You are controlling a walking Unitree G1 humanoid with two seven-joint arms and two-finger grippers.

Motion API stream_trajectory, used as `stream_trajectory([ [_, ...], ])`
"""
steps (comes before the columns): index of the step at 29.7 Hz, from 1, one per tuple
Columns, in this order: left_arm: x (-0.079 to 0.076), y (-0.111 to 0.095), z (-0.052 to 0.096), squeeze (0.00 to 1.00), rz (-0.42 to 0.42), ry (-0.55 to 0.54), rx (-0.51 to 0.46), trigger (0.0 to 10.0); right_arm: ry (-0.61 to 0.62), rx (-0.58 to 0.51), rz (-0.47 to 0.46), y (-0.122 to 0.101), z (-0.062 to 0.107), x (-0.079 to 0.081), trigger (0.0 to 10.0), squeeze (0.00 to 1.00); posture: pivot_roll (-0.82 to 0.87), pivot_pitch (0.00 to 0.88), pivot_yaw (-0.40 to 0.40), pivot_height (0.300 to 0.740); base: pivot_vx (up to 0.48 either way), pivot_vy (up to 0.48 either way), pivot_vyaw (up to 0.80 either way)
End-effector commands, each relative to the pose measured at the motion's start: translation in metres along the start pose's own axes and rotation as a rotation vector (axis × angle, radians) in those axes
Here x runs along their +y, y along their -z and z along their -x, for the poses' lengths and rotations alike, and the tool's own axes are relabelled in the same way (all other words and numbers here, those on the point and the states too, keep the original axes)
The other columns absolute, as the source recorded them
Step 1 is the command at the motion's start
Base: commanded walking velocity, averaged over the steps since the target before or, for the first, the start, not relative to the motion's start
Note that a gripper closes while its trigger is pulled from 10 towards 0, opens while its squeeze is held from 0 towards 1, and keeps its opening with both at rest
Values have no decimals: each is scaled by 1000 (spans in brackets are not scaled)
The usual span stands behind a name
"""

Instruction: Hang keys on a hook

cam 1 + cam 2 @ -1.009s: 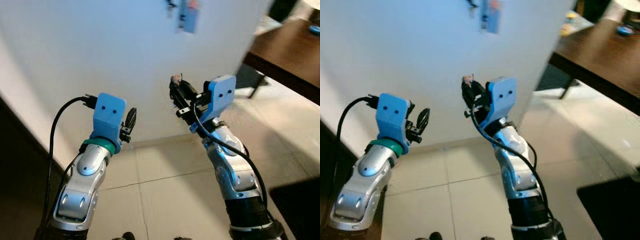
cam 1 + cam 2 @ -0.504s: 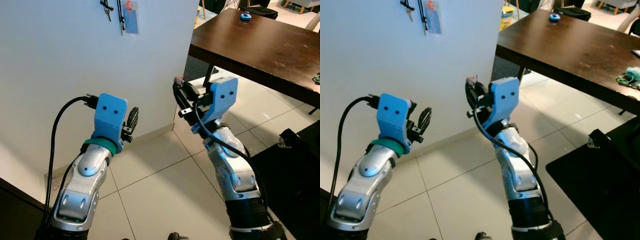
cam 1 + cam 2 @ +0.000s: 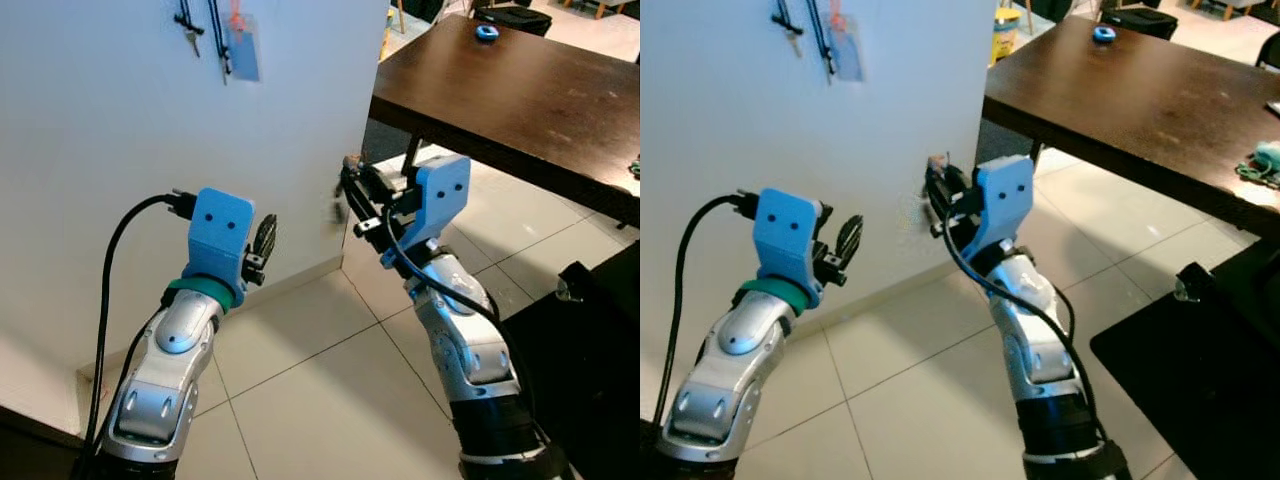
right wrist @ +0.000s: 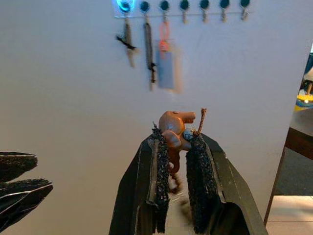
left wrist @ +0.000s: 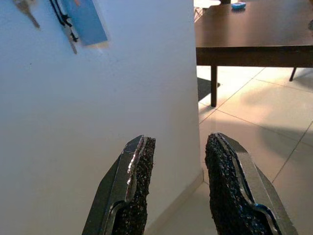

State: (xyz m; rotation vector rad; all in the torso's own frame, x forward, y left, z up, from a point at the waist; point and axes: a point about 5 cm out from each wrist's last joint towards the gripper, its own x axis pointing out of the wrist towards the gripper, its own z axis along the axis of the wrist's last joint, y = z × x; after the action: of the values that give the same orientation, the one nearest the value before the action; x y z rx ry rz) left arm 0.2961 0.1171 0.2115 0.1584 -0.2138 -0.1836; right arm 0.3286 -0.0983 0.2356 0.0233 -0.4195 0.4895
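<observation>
Keys carried toward the hook rail, not yet hung.

The right pincer (image 4: 177,147) was pinched on the keys (image 4: 175,128), a brown charm poking up between its fingers, held high and aimed at the white wall (image 3: 120,120), probably to line the ring up with a free peg. The hook rail (image 4: 183,7) sat at twelve o'clock of the pincer and well apart; a key (image 4: 128,44), a black strap (image 4: 148,49) and a blue tag (image 4: 165,61) already filled its leftmost hooks. The left pincer (image 5: 176,171) hung spread and empty at nine o'clock, idle. A dark table (image 3: 520,90) stood at two o'clock.
</observation>
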Motion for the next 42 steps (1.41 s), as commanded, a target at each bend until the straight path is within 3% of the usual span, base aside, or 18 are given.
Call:
stream_trajectory([
  [1, 0, 6, 1, 0, -8, -5, 21, 10000, -1, 2, -3, 2, 1, 1, 10000, 0, -36, 103, 84, 740, 461, 0, 0],
  [29, 3, 1, 1, 0, 2, -18, -5, 10000, -55, -30, 35, -5, -1, 4, 10000, 0, -41, 91, 85, 740, 443, 0, 0],
  [32, 11, -15, 9, 0, 46, -37, -88, 10000, -155, -105, 44, -26, -2, 11, 10000, 0, -40, 94, 84, 740, 0, 0, 0],
  [39, 17, -29, 23, 0, 77, -36, -143, 10000, -251, -149, 64, -43, 0, 14, 10000, 0, -40, 99, 83, 740, 0, 0, 0],
  [42, 16, -37, 37, 0, 85, -18, -170, 10000, -301, -161, 75, -52, 3, 15, 10000, 0, -47, 103, 90, 740, 0, 0, 0],
])
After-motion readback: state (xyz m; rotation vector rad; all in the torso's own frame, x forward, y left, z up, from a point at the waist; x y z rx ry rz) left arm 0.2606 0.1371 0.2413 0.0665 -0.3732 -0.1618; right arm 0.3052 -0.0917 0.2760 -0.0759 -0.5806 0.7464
